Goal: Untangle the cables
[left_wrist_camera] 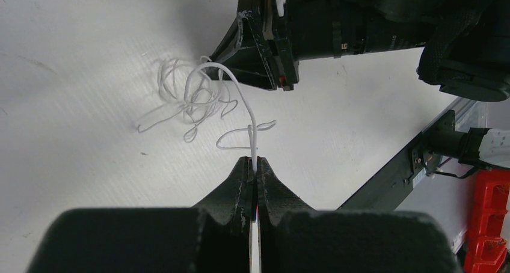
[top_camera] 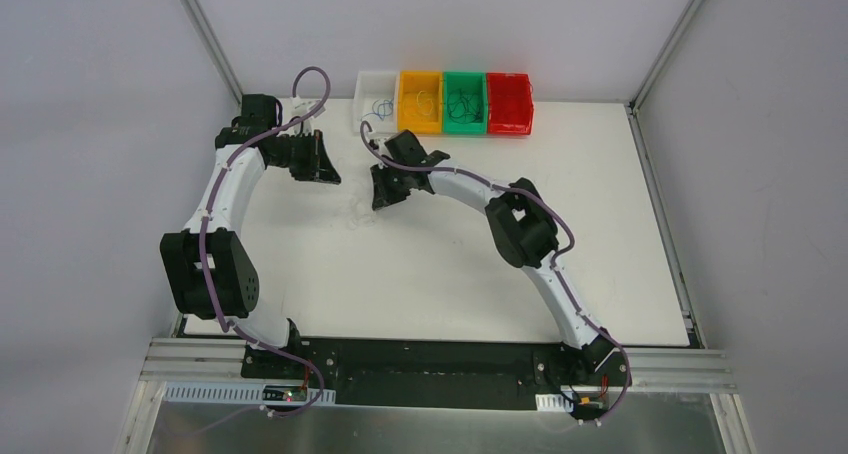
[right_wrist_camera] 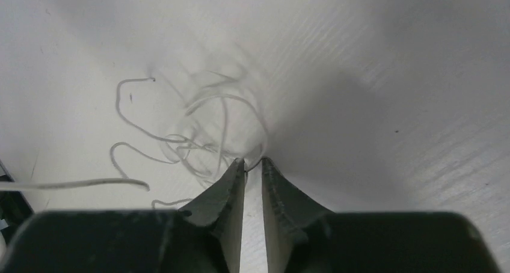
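Left tool (left_wrist_camera: 255, 163) clamped shut on 1 white cable (left_wrist_camera: 254, 144), evidently to draw it free. Right tool (right_wrist_camera: 254, 163), jaws a slit apart, sits at the tangle (left_wrist_camera: 198, 98), likely as anchor; grip unconfirmed.

Running bright and diffuse from overhead. Nearly losing the white cables (top_camera: 358, 212) against the white desk (top_camera: 450, 274) in the top view. Throwing a broad soft shadow up-right of the right pincer (right_wrist_camera: 252, 163), over bare desk. Keeping the left pincer (left_wrist_camera: 255, 162) tips sharp, blurring both housings along the bottom edge. Glaring slightly off the near metal sheet (top_camera: 450, 429).
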`<state>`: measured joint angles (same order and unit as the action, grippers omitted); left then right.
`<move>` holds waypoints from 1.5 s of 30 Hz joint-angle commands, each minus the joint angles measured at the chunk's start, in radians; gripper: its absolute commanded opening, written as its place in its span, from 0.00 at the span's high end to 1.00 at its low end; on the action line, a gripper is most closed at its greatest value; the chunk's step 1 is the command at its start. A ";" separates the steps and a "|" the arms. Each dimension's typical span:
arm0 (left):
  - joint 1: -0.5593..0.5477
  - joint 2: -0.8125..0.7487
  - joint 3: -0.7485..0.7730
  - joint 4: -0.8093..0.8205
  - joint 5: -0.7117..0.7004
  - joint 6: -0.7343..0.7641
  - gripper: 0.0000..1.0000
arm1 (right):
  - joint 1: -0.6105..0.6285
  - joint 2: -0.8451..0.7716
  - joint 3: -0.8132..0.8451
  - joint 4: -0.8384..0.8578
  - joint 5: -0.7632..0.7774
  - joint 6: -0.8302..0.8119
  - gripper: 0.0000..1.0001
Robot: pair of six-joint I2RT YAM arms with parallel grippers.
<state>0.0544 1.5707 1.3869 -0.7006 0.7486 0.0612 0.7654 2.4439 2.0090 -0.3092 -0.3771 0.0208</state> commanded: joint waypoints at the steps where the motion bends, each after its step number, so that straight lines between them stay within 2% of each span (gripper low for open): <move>1: 0.012 -0.013 0.011 -0.034 0.011 0.032 1.00 | 0.013 0.029 0.001 -0.045 0.047 -0.005 0.97; 2: 0.013 -0.014 0.011 -0.035 0.011 0.033 1.00 | 0.010 0.009 -0.007 -0.056 0.053 -0.012 1.00; 4: 0.016 -0.015 0.014 -0.036 0.012 0.037 1.00 | -0.005 -0.041 -0.041 -0.077 0.058 -0.058 1.00; 8: 0.023 -0.013 0.009 -0.037 0.011 0.044 1.00 | -0.109 -0.181 -0.165 -0.107 0.078 -0.031 1.00; 16: 0.055 0.014 -0.012 -0.037 -0.019 0.055 1.00 | -0.338 -0.509 -0.545 -0.181 0.173 -0.034 1.00; 23: 0.178 0.072 -0.028 -0.040 -0.122 0.115 1.00 | -0.593 -0.705 -0.748 -0.241 0.230 -0.127 1.00; 28: 0.256 0.127 -0.034 -0.074 -0.192 0.214 1.00 | -0.746 -0.751 -0.783 -0.313 0.206 -0.179 1.00; 35: 0.285 0.189 -0.022 -0.095 -0.283 0.274 1.00 | -0.874 -0.787 -0.815 -0.386 0.156 -0.275 1.00; 40: 0.325 0.229 -0.014 -0.095 -0.361 0.313 1.00 | -0.973 -0.801 -0.799 -0.405 0.185 -0.347 1.00; 45: 0.391 0.280 0.027 -0.090 -0.432 0.359 1.00 | -1.123 -0.805 -0.758 -0.402 0.233 -0.449 1.00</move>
<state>0.3923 1.8153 1.3632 -0.7692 0.4072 0.3515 -0.2527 1.6817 1.1961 -0.6807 -0.1947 -0.3191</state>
